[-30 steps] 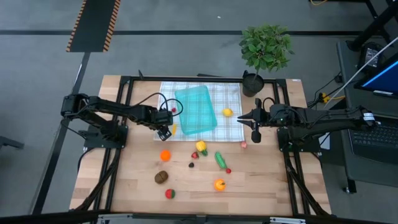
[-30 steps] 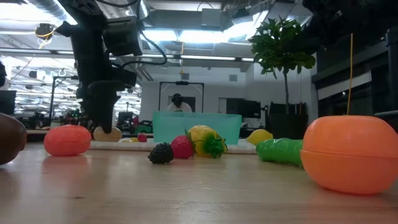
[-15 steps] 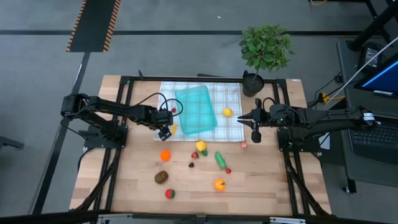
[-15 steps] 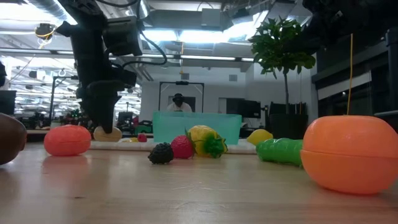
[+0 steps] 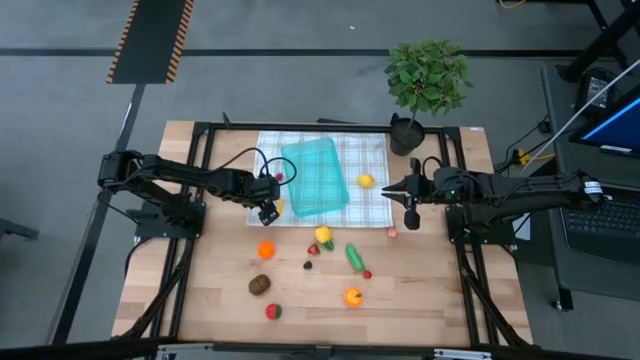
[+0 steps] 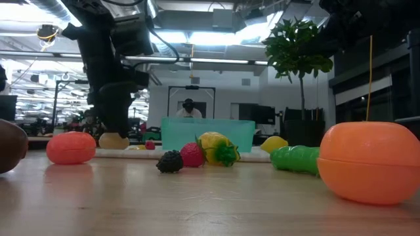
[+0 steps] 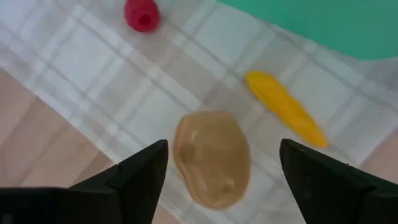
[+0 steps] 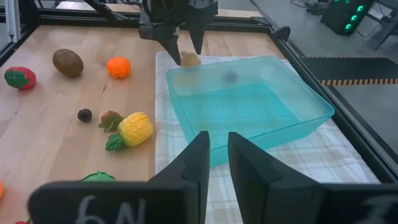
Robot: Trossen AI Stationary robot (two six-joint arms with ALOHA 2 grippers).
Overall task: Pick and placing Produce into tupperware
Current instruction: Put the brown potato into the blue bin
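Observation:
My left gripper (image 5: 268, 211) is open and points down at the checked cloth's near-left corner. Its fingers stand on either side of a tan potato (image 7: 211, 158) without touching it; the potato (image 6: 113, 140) lies on the cloth. Beside it lie a yellow piece (image 7: 286, 106) and a red berry (image 7: 142, 14). The teal tupperware (image 5: 315, 175) sits on the cloth, to the right of my left gripper (image 8: 180, 40). My right gripper (image 5: 388, 188) is slightly open and hovers level at the cloth's right edge, near the lemon (image 5: 366, 181).
More produce lies on the bare wood nearer the front: an orange (image 5: 265, 249), a kiwi (image 5: 260, 284), a strawberry (image 5: 273, 311), a yellow fruit (image 5: 323, 236), a cucumber (image 5: 354, 256) and another orange (image 5: 352, 296). A potted plant (image 5: 428, 80) stands at the far right.
My left gripper has shifted slightly toward the table's right, over the potato. Nothing else has moved.

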